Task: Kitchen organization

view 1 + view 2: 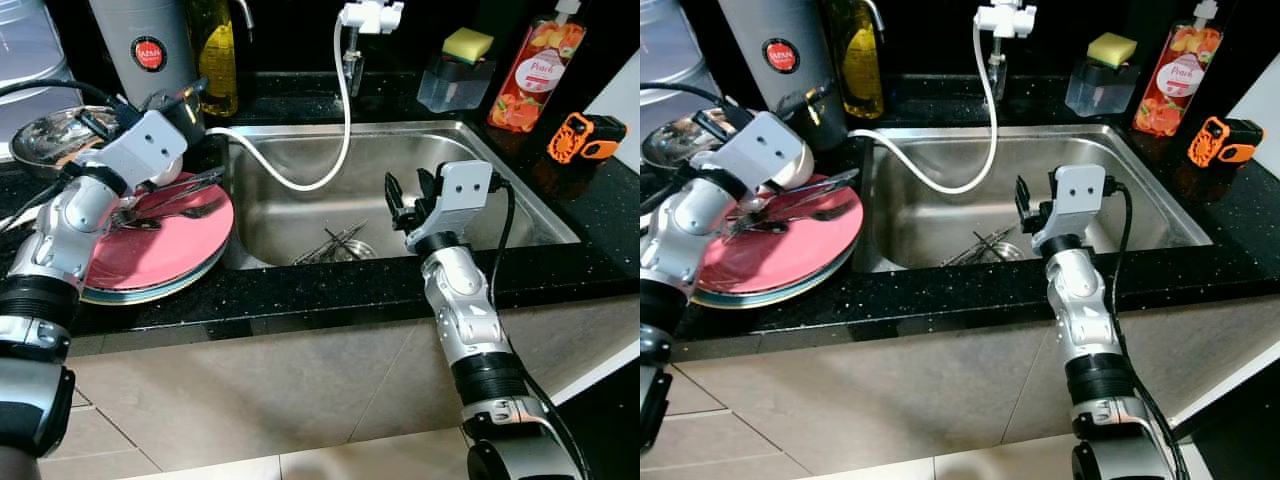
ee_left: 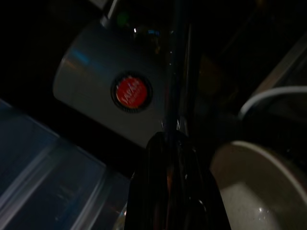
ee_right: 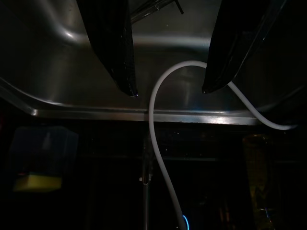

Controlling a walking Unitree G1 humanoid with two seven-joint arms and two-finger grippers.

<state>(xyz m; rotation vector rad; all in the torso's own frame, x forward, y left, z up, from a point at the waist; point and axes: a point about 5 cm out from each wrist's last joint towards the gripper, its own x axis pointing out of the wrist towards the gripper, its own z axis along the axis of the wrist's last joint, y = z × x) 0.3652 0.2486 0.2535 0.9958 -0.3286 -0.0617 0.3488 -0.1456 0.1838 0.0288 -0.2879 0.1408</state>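
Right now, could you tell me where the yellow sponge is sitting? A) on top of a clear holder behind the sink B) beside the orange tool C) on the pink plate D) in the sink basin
A: the yellow sponge rests atop the clear holder on the counter behind the sink.

The left gripper (image 1: 190,185) is clamping shut, arm bending inward; the right gripper (image 1: 408,200) is hovering, fingers (image 3: 115,48) spreading apart.
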